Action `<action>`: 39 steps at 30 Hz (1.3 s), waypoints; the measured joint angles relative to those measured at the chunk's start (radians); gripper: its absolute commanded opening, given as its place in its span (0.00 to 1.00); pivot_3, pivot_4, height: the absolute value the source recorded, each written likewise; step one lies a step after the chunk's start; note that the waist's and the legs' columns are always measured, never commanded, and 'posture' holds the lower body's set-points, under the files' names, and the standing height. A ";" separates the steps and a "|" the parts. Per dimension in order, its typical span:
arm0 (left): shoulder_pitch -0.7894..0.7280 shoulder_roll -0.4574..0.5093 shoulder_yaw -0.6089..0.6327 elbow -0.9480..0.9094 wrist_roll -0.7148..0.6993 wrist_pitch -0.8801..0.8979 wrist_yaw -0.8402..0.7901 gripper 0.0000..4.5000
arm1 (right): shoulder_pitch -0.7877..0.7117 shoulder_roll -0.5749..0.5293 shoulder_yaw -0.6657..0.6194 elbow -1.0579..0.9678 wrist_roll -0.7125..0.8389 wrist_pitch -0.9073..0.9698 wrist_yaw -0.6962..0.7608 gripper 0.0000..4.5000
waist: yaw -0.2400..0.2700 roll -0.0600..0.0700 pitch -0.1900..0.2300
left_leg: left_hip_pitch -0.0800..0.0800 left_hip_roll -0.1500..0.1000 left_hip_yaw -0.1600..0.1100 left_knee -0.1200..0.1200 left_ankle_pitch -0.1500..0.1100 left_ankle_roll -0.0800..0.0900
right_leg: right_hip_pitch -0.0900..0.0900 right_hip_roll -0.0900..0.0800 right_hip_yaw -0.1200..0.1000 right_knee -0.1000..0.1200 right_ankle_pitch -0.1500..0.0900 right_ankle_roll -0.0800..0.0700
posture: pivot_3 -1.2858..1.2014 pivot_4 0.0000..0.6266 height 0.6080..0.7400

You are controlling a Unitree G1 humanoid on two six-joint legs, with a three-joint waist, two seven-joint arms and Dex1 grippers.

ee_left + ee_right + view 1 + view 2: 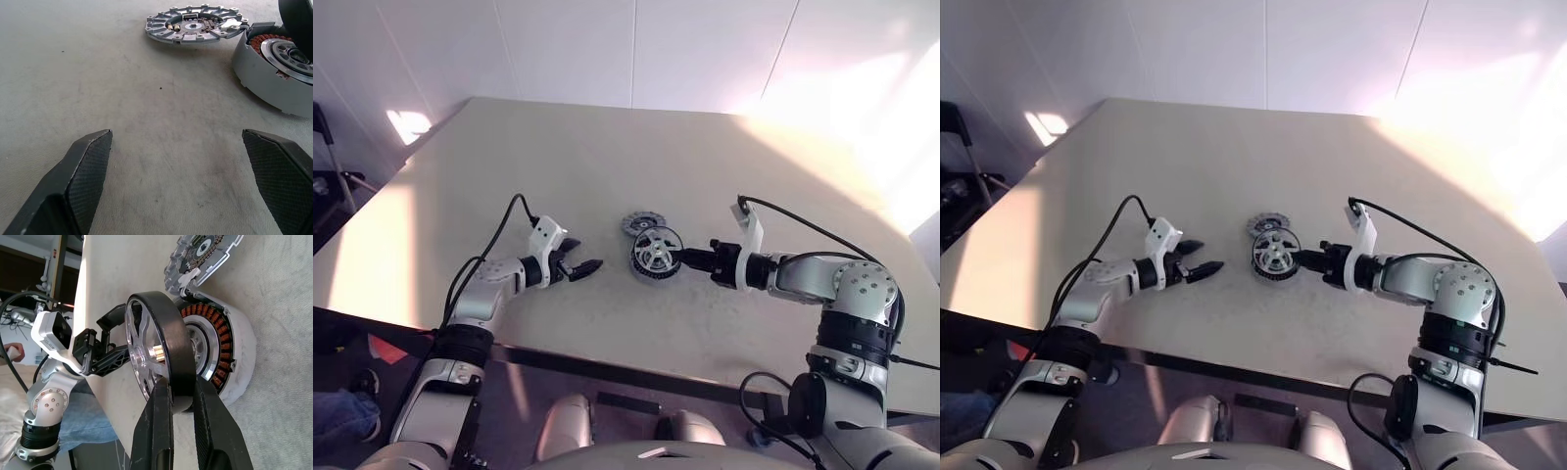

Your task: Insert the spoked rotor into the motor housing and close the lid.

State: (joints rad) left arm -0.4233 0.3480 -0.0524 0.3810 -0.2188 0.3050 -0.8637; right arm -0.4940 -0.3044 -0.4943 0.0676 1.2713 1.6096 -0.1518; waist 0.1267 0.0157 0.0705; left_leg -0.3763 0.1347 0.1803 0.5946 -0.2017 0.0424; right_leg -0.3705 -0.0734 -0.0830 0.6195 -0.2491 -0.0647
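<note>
The right gripper (182, 396) pinches the rim of the rotor (155, 350) — one black finger on each side of the dark ring. The rotor is held at a tilt, spoked face up, just above the housing (222, 352), which sits on the table (607, 176). It is not down inside yet; in the right wrist view you can see the copper-red ring and the silvery middle of the housing beside the wheel. The lid (193, 24) lies flat on the table, right beside the housing on its far side, with its inner side up. The left gripper (1197, 258) hangs low over the table, well to the left of the parts — its fingers are spread wide apart and hold nothing.
</note>
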 measured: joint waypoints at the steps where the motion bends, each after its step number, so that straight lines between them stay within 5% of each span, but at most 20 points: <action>1: 0.000 0.000 0.000 0.000 0.000 0.000 0.000 1.00 | 0.000 0.000 0.000 0.000 0.012 0.000 -0.010 0.05 | 0.000 0.000 0.000 | 0.000 0.000 0.000 0.000 0.000 0.000 | 0.000 0.000 0.000 0.000 0.000 0.000 | 0.52 0.00 1.00; 11: 0.001 0.002 0.000 -0.001 0.001 0.000 -0.002 1.00 | 0.001 0.016 -0.003 0.008 0.047 0.000 -0.085 0.05 | 0.000 0.000 0.000 | 0.000 0.000 0.000 0.000 0.000 0.000 | 0.000 0.000 0.000 0.000 0.000 0.000 | 0.52 0.00 1.00; 24: 0.001 0.004 0.000 -0.001 0.004 0.001 -0.005 1.00 | 0.000 0.023 -0.002 -0.023 0.063 -0.037 -0.087 0.99 | 0.000 0.000 0.000 | 0.001 0.000 0.000 -0.001 0.000 -0.001 | 0.001 0.000 0.000 0.000 -0.001 0.002 | 0.52 0.00 1.00; 32: 0.000 0.005 0.000 -0.001 0.005 0.001 -0.007 1.00 | 0.037 -0.102 0.116 -0.121 -0.107 -0.166 0.035 0.99 | 0.001 0.000 0.000 | 0.001 0.000 0.000 -0.001 0.000 -0.001 | 0.001 0.000 0.000 -0.001 -0.001 0.002 | 0.52 0.00 1.00; 39: -0.016 0.003 -0.009 0.011 0.009 0.001 -0.009 1.00 | 0.079 -0.254 0.412 -0.289 -0.423 -0.532 0.370 0.99 | 0.002 0.000 0.000 | 0.000 0.000 0.000 -0.001 0.000 0.000 | 0.001 0.000 0.000 -0.002 -0.004 0.007 | 0.52 0.00 1.00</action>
State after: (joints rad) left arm -0.4389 0.3511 -0.0612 0.3922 -0.2099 0.3060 -0.8723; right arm -0.4149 -0.5582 -0.0819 -0.2214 0.8487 1.0779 0.2185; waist 0.1291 0.0154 0.0706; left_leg -0.3761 0.1343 0.1799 0.5934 -0.2017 0.0421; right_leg -0.3695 -0.0734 -0.0829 0.6177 -0.2527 -0.0575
